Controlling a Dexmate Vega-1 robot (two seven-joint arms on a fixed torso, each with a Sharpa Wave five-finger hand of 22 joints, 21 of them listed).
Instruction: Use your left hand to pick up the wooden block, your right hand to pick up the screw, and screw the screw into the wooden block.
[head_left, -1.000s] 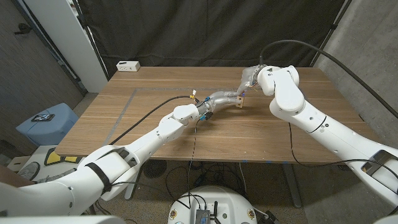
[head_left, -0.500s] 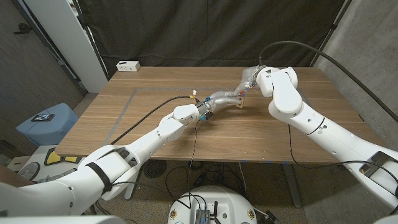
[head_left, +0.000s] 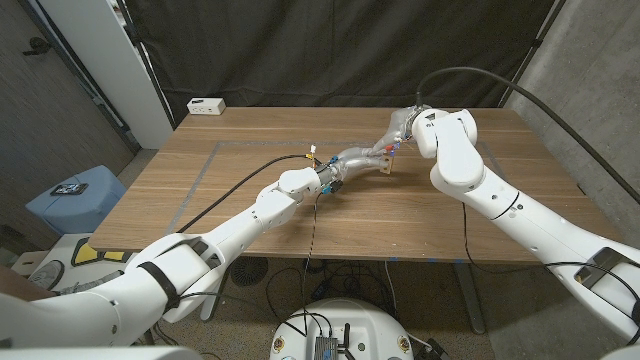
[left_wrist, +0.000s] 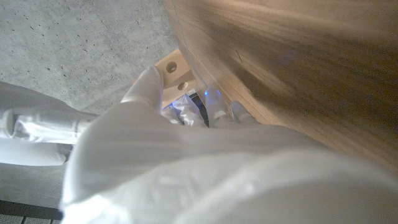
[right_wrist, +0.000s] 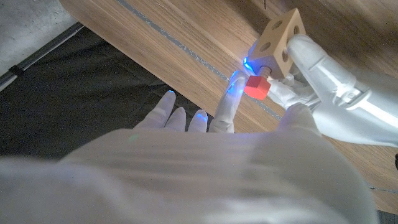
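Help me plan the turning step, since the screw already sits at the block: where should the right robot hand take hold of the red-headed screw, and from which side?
Probably by its red head, the one part of the screw standing clear of the wooden block. Come from the open side facing away from the block, where the right robot hand is, since the left robot hand holds the block from the other side.
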